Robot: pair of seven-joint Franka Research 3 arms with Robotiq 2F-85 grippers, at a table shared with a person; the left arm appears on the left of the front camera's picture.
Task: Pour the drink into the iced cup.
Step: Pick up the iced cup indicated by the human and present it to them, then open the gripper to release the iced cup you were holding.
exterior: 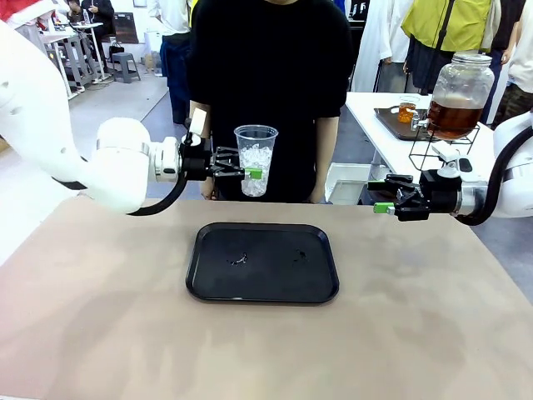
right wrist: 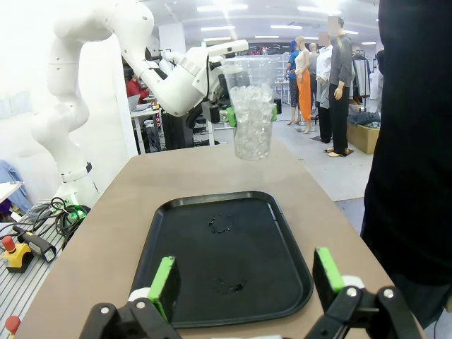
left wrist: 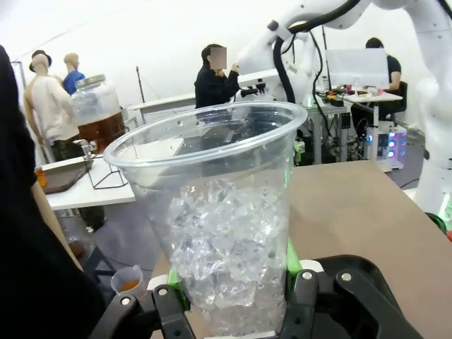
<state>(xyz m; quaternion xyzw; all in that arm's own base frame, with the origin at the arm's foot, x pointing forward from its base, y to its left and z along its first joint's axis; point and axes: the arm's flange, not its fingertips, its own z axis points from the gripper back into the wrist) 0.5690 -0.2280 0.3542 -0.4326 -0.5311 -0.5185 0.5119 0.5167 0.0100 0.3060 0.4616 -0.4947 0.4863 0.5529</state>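
Note:
A clear plastic cup (exterior: 255,158) half full of ice hangs upright in the air behind the black tray (exterior: 208,283), with my left gripper (exterior: 250,172) shut on its lower part. The left wrist view shows the iced cup (left wrist: 219,219) close up between the green pads (left wrist: 291,258). The drink (exterior: 454,118) is amber-brown liquid in a large glass dispenser jar (exterior: 460,83) with a tap, on a wire stand on a side table at the back right. My right gripper (exterior: 381,197) stands open and holds nothing above the table's right edge, below the jar.
A person in black (exterior: 266,83) stands at the far side, just behind the cup. The tray (right wrist: 212,268) carries a few water drops. A small cup of amber liquid (exterior: 406,108) sits on a dark tray beside the jar.

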